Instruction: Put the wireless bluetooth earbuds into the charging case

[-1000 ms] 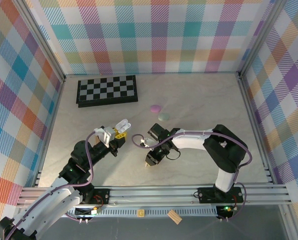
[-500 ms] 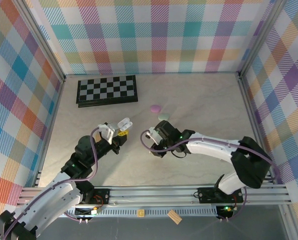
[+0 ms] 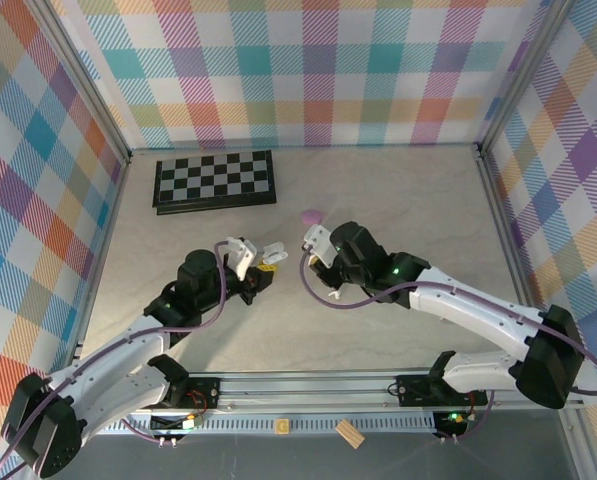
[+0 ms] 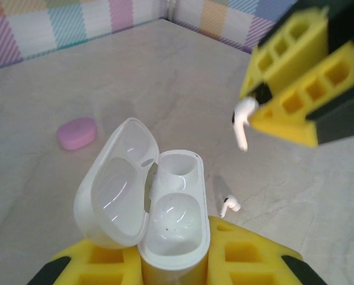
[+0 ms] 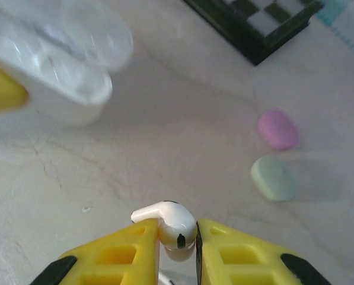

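The charging case (image 4: pixel 174 214) is of white plastic, smooth and very glossy; its open lid (image 4: pixel 114 178) carries bright reflections. The earbud (image 5: pixel 172 221) between the fingers (image 5: pixel 114 255) of the right gripper (image 5: pixel 177 233) is of the same shiny white plastic. These fingers, and those of the left gripper (image 4: pixel 174 258), are of yellow plastic, matt, with open square cells. The table (image 4: pixel 135 77) looks like pale stone with thin veins, smooth with a soft sheen. The pink case (image 4: pixel 77 133) and the mint case (image 5: pixel 274 177) look matt. The walls (image 3: pixel 308 70) look like checked cloth. The rails (image 3: pixel 308 385) at the near edge are of bare metal.
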